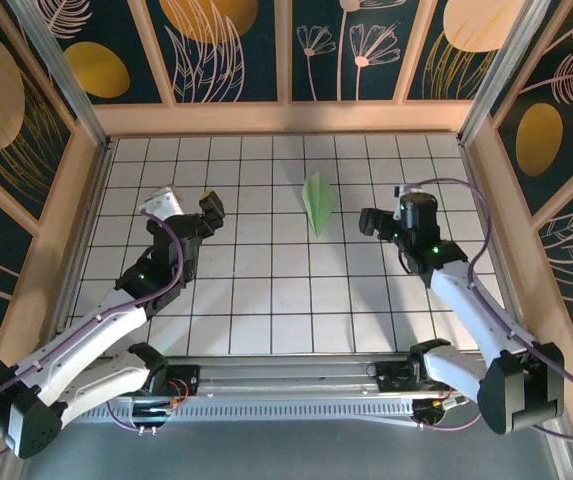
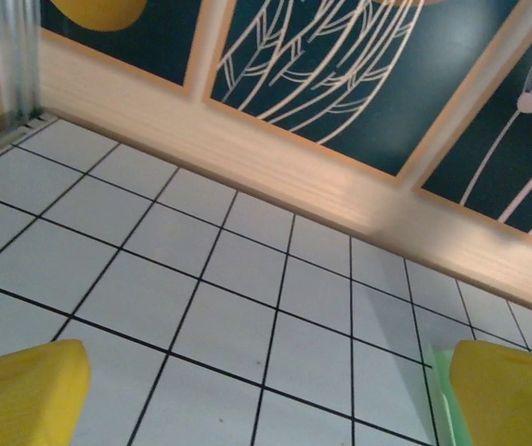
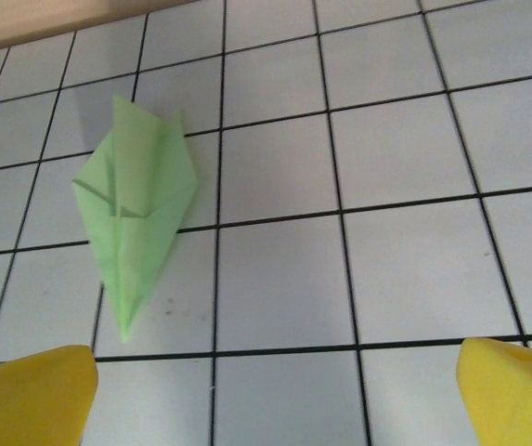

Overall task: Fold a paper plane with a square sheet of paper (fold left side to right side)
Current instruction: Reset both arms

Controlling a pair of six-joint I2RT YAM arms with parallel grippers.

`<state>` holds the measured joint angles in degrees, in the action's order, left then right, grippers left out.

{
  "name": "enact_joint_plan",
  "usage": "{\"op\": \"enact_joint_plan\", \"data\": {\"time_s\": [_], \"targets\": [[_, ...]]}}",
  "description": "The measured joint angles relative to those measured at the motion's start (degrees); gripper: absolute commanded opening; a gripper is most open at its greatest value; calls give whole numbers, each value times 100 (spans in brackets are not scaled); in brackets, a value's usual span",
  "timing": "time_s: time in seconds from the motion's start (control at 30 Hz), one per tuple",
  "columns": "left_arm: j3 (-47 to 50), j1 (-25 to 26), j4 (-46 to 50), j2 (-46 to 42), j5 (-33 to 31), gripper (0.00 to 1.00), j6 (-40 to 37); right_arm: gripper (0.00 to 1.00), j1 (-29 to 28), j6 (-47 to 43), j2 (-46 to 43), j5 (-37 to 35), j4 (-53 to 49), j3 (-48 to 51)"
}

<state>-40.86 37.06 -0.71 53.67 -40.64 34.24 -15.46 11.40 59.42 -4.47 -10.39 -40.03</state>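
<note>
Right gripper (image 1: 374, 221): yellow-padded jaws spread wide, nothing between them; hangs just to the right of the folded paper without touching it.
Left gripper (image 1: 209, 209): spread wide too and empty; well apart from the paper on its left side.
Task's thing: thin pale green paper plane (image 1: 317, 203), a narrow pointed dart lying loose on the tiles near mid-table, between the two grippers, tip toward the arm bases.
Fold detail: seen from the right wrist (image 3: 136, 232), a centre crease along the length, layered flaps at the wider end, edges lifting slightly off the surface.
Left wrist glimpse: a sliver of the green paper (image 2: 440, 400) at the lower right, beside one yellow finger (image 2: 512, 390).
Done, by the look of it: no flat square anywhere; folds made, dart shape formed, both grips let go.
Left to do, as a judgement: little or nothing; perhaps a firmer press on the raised edges, otherwise pulling both arms back.
Support: white tiled table with black grid lines (image 1: 266, 300).
Beyond: pale wooden rim (image 1: 286, 118), then dark teal wall panels with yellow discs and line-drawn plants (image 1: 226, 50).
</note>
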Motion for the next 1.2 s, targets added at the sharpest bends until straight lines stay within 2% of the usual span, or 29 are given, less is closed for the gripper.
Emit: {"op": "enact_joint_plan", "data": {"time_s": [0.17,0.37,0.6,0.93,1.07,1.2], "targets": [[4,0,81,-39,-299,99,-153,99,236,-402,-619,-9,1252,1220],[4,0,85,17,-516,99,-365,99,852,-669,-546,39,2481,1873],[4,0,11,380,-734,99,-586,99,1445,-643,15,291,3963,2448],[-76,-2,-249,1113,-1005,99,-903,99,1506,-660,1493,527,6507,2981],[-151,-33,-334,1239,-1058,99,-979,99,1526,-817,1790,599,7086,2988],[-157,-72,-450,1287,-1088,99,-1005,99,1633,-966,2216,656,8155,3152]]}}
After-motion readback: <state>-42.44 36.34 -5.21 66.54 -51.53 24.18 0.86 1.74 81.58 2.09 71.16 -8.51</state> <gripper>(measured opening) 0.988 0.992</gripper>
